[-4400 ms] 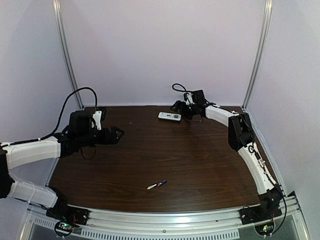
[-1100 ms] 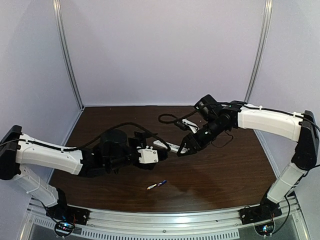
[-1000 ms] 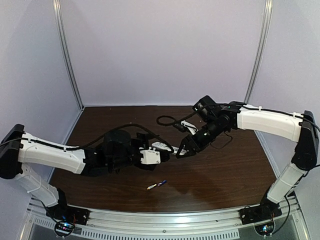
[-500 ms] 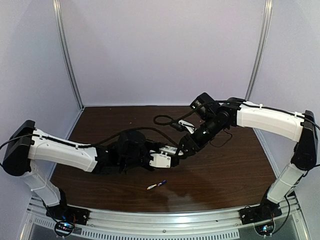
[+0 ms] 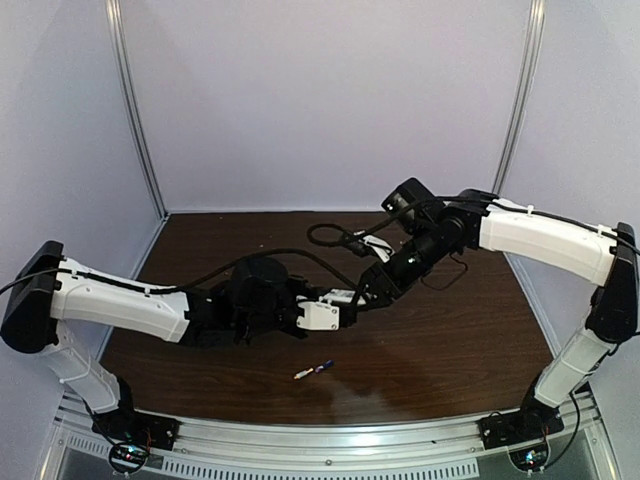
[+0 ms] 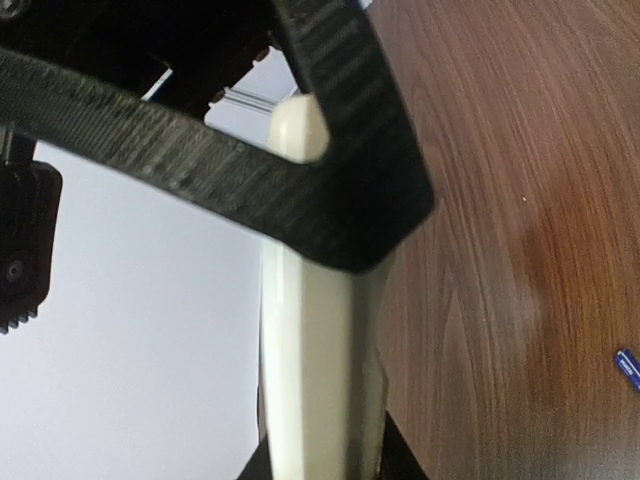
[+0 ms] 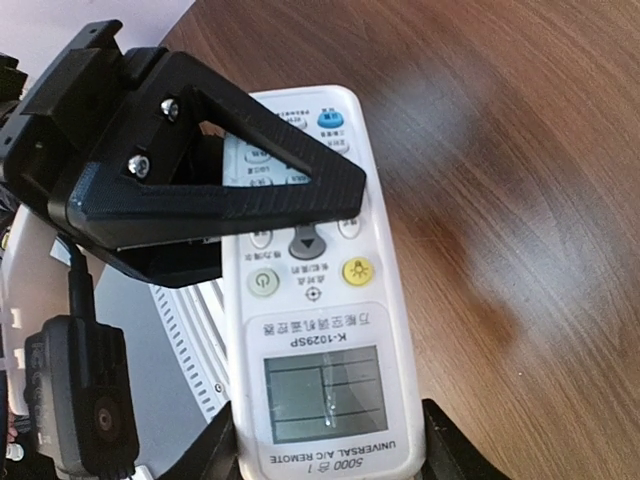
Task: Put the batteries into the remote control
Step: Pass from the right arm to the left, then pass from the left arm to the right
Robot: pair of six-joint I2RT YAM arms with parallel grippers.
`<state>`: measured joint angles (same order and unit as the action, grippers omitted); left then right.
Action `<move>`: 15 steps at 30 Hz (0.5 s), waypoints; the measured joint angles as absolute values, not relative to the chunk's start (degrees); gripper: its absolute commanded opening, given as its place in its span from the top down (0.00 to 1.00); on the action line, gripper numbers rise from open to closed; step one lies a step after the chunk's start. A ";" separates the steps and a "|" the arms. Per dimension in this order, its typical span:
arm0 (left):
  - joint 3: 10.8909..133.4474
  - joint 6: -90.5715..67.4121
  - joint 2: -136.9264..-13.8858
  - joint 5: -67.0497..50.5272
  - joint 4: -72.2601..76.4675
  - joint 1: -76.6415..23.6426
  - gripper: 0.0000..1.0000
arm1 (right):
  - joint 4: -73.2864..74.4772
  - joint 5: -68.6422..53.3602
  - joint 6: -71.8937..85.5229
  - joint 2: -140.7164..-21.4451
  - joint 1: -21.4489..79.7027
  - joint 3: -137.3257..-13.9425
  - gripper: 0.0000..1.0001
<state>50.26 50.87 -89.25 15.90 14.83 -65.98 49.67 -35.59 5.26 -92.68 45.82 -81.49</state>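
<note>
Step in hand: two-arm regrip of the remote (image 7: 310,300), loading not started. Your right fingers (image 7: 450,455) gripped its display end, holding it off the desk (image 5: 450,340) above the middle. Left fingers (image 7: 150,210) sat at the button end, one flat across the keys and the other hidden, so I couldn't tell if they'd clamped. Batteries (image 5: 313,370) lay loose by the near edge. Next you'd probably need a firm left hold, then the back cover exposed.

Right wrist view: the remote control (image 7: 315,340) runs off the lower edge; the left gripper (image 7: 330,190) hides its upper-left buttons, and contact cannot be judged. Left wrist view: the remote, edge-on, is cut at the bottom; a blue battery (image 6: 628,368) is clipped at right. Top view: the batteries (image 5: 313,370) are too small for detail.
</note>
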 measured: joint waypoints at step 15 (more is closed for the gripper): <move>48.71 38.11 -80.36 7.11 16.95 -65.60 0.92 | 33.26 -21.17 8.36 -70.67 42.35 -80.60 0.00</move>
